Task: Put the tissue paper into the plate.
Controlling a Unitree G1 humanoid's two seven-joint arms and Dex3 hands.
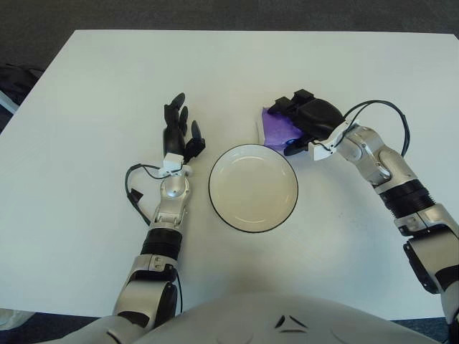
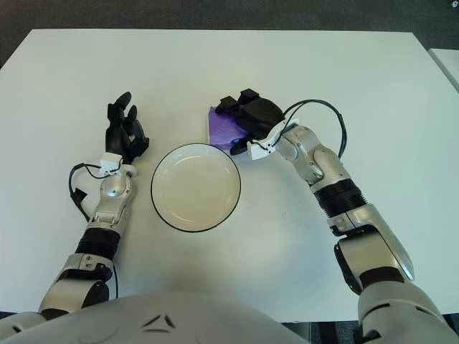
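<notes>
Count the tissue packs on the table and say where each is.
1. A purple tissue pack lies just beyond the plate, mostly covered by the right hand, so anything beneath it would be hidden. The left hand shows left of the plate.

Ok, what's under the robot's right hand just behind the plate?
A purple tissue pack lies on the table under the right hand. Its left part shows; the rest is covered.

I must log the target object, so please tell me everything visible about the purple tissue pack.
The purple tissue pack looks like a soft, flat plastic packet. It lies on the white table just beyond the white black-rimmed plate, at its far right. The right hand covers its right part with curled fingers; a grasp is unclear.
</notes>
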